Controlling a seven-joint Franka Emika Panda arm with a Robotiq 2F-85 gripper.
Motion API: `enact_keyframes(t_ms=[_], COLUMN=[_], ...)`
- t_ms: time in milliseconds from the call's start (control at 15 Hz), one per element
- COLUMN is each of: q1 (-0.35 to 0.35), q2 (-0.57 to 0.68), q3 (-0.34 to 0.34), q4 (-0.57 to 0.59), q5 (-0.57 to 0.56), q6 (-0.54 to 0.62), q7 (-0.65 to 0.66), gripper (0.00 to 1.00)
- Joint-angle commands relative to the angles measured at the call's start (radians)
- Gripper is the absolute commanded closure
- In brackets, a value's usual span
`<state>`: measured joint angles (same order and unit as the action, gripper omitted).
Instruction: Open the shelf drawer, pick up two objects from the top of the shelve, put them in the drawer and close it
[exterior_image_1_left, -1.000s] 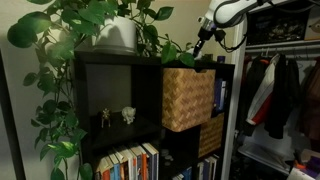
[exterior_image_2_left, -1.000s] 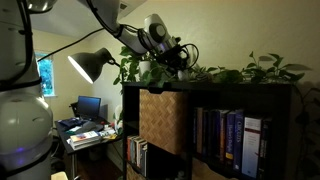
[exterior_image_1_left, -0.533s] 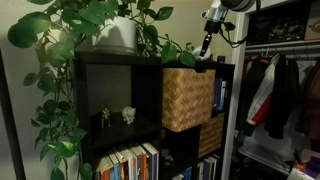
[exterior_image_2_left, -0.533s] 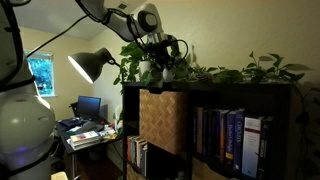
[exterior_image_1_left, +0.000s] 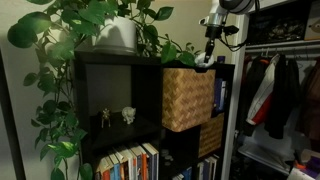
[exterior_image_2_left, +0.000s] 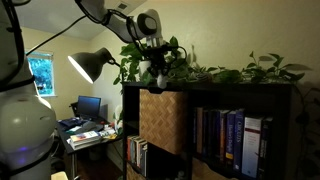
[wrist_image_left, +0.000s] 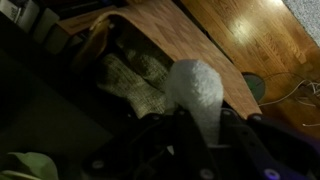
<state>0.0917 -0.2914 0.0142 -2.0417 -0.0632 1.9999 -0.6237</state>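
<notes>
My gripper (wrist_image_left: 201, 136) is shut on a white fuzzy object (wrist_image_left: 195, 88), which sticks out from between the two dark fingers (wrist_image_left: 236, 132). In both exterior views the gripper (exterior_image_1_left: 208, 56) (exterior_image_2_left: 158, 68) points down with the white object (exterior_image_1_left: 203, 61) (exterior_image_2_left: 158, 76) just above the tan wicker shelf drawer (exterior_image_1_left: 187, 98) (exterior_image_2_left: 162, 120). The drawer stands pulled out from the black shelf (exterior_image_1_left: 120, 62). From the wrist, the drawer's woven front (wrist_image_left: 165, 40) and dark inside lie right below. A pale knitted-looking thing (wrist_image_left: 132, 76) lies inside it.
A white pot (exterior_image_1_left: 117, 35) with trailing leafy plants covers the shelf top. Small figurines (exterior_image_1_left: 116, 116) and books (exterior_image_1_left: 130, 163) fill lower compartments. A smaller woven bin (exterior_image_1_left: 211, 137) sits below the drawer. A clothes rack (exterior_image_1_left: 280, 90) stands beside the shelf. A desk lamp (exterior_image_2_left: 92, 65) is nearby.
The gripper has swung off the shelf top with the white object and come down a little over the pulled-out drawer. Its jaws have stayed the same.
</notes>
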Motion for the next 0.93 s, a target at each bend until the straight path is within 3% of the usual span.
enact_keyframes(t_ms=[0, 333, 400, 467, 533, 867], q1=[0.014, 0.012, 0.011, 0.011, 0.008, 0.001], q2=[0.032, 0.080, 0.086, 0.091, 0.091, 0.073], q3=[-0.019, -0.010, -0.007, -0.006, -0.004, -0.010], q4=[-0.030, -0.064, -0.067, -0.067, -0.060, -0.007], q5=[0.022, 0.018, 0.018, 0.024, 0.024, 0.069], q6=[0.066, 0.222, 0.243, 0.251, 0.240, 0.122], q7=[-0.061, -0.144, -0.151, -0.161, -0.149, -0.123], gripper=[0.89, 0.89, 0.82, 0.55, 0.54, 0.24])
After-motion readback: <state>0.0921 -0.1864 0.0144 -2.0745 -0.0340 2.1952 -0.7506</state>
